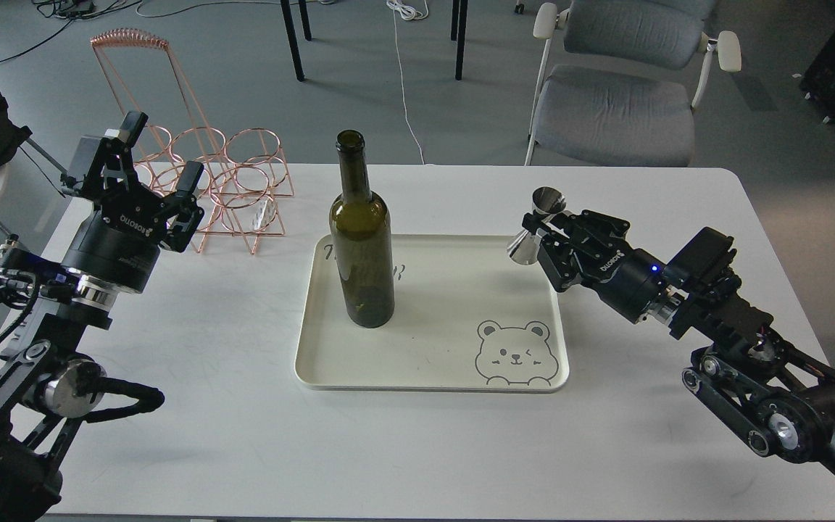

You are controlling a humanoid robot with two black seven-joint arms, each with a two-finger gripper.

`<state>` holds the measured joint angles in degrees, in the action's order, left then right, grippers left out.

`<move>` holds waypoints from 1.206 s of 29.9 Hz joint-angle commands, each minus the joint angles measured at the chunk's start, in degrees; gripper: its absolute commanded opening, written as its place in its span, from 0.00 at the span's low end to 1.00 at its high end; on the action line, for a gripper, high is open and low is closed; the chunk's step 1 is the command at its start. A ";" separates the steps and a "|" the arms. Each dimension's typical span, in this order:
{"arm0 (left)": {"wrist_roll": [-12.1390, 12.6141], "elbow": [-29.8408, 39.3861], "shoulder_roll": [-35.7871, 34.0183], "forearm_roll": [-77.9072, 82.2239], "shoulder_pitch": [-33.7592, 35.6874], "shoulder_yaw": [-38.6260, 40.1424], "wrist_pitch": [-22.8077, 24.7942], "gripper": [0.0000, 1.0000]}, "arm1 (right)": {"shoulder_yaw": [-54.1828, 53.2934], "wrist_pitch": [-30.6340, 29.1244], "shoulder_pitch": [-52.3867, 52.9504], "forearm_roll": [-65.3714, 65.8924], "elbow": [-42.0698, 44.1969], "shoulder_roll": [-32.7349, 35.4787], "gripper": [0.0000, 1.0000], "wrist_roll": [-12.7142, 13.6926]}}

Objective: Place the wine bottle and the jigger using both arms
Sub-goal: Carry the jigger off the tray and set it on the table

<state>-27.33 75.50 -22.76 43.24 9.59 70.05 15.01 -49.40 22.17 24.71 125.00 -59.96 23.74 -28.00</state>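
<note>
The wine bottle (pixel 361 246), dark olive-green with a long neck, stands upright on the left part of the cream tray (pixel 432 362). The shiny steel jigger (pixel 537 225) is held tilted in the air above the tray's far right corner. My right gripper (pixel 544 233) is shut on the jigger's waist. My left gripper (pixel 158 163) is open and empty, raised over the table's left side in front of the wire rack, well left of the bottle.
A copper wire bottle rack (pixel 222 185) stands at the back left of the white table (pixel 417 449). The tray has a bear drawing (pixel 513 354) at its near right. A grey chair (pixel 620 94) stands behind the table.
</note>
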 commanded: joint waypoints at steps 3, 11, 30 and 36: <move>0.00 0.09 0.09 0.00 -0.01 -0.09 0.02 0.98 | -2.89 1.56 -5.18 -0.02 -0.25 7.35 0.17 0.00; 0.00 0.18 0.09 -0.09 -0.10 -0.09 0.11 0.98 | -2.98 5.25 -11.52 -8.10 3.96 13.61 0.17 0.00; -0.09 0.18 0.18 -0.09 0.61 -0.35 0.11 0.98 | 0.45 5.83 -11.70 -8.63 9.94 11.41 0.21 0.00; -0.35 0.18 0.09 -0.09 0.61 -0.35 0.19 0.98 | 1.24 5.83 -11.88 -8.63 10.65 11.41 0.22 0.00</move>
<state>-27.59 75.68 -22.67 43.15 10.20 69.74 15.13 -48.34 28.00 12.90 116.38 -49.54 35.19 -28.01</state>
